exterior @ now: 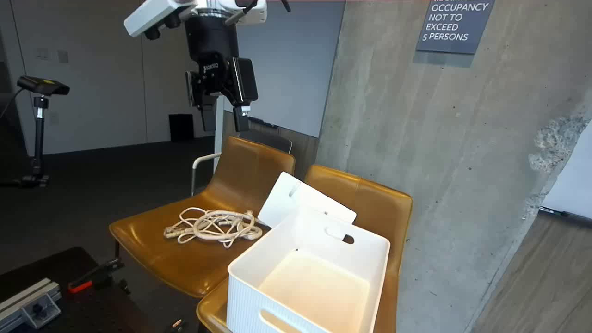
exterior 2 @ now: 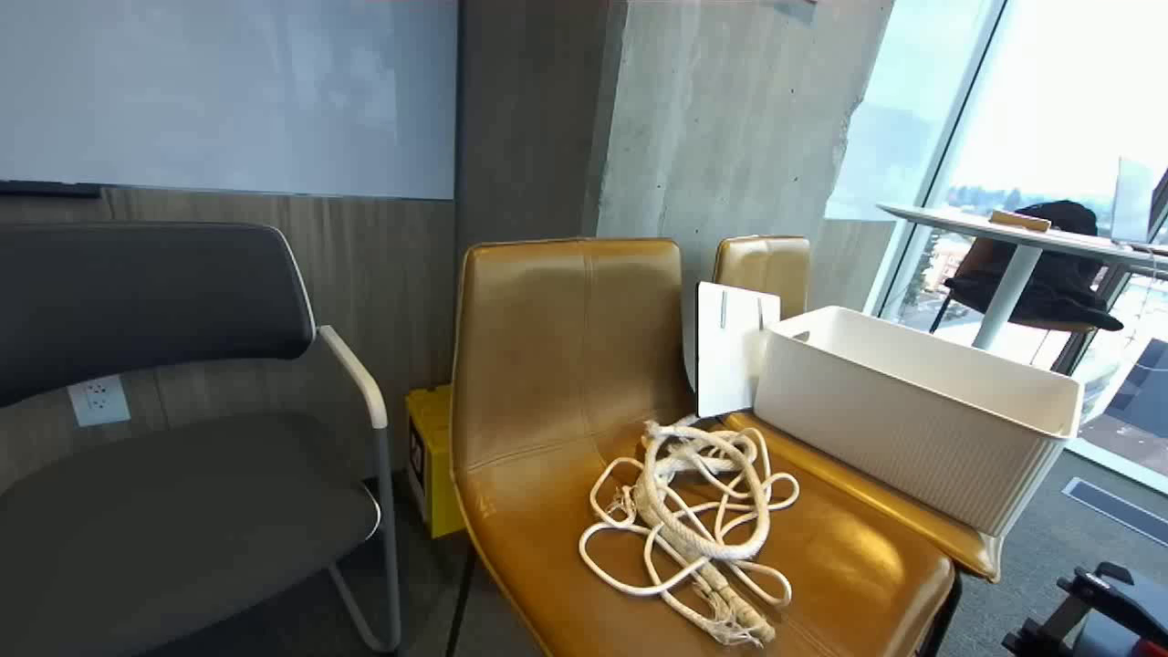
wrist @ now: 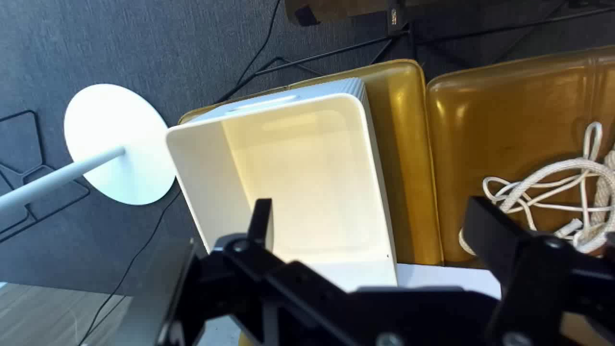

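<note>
Claw (exterior: pixel 225 121) high, spread wide, empty; likely pre-grasp. Reaching rope (exterior: pixel 213 237), left of bin (exterior: pixel 314 277) in both exterior views, calls for descent.

Rope (exterior 2: pixel 691 540) cream; bin (exterior 2: pixel 903 424) white, ribbed; tool (exterior: pixel 225 120) black.

One bin (exterior 2: pixel 899 429), one panel (exterior 2: pixel 727 351), one rope tangle (exterior 2: pixel 680 532) and just one end effector (exterior: pixel 225 121) are spotted, plus two side-by-side brown chairs (exterior: pixel 254 171).
</note>
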`<state>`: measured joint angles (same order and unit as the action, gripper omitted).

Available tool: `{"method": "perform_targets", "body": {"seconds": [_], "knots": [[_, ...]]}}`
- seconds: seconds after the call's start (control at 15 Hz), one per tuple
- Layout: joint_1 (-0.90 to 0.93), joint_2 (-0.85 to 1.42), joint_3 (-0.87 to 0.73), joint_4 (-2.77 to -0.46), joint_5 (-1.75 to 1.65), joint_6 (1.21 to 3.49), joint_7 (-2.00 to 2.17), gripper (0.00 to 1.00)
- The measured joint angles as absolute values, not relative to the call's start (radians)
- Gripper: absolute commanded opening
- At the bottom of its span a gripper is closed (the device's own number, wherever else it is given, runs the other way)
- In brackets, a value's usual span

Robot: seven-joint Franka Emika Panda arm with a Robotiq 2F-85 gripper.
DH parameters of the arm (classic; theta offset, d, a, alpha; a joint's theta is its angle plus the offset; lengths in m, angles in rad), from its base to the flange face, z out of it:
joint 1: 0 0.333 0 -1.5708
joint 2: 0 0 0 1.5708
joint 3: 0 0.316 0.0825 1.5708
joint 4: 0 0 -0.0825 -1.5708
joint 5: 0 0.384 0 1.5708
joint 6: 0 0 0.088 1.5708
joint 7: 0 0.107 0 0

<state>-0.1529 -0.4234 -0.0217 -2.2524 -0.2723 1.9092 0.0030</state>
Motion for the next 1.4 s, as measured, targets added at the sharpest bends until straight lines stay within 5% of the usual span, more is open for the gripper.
{"method": "perform_targets", "body": {"seconds": [0.8,1.4], "knots": [[-0.107,-0.405,-0.01,-2.235,-0.231,1.919,0.012,1.0],[0.091,-0.048,0.171,-1.983,-0.141,2.206,0.247,1.0]]}}
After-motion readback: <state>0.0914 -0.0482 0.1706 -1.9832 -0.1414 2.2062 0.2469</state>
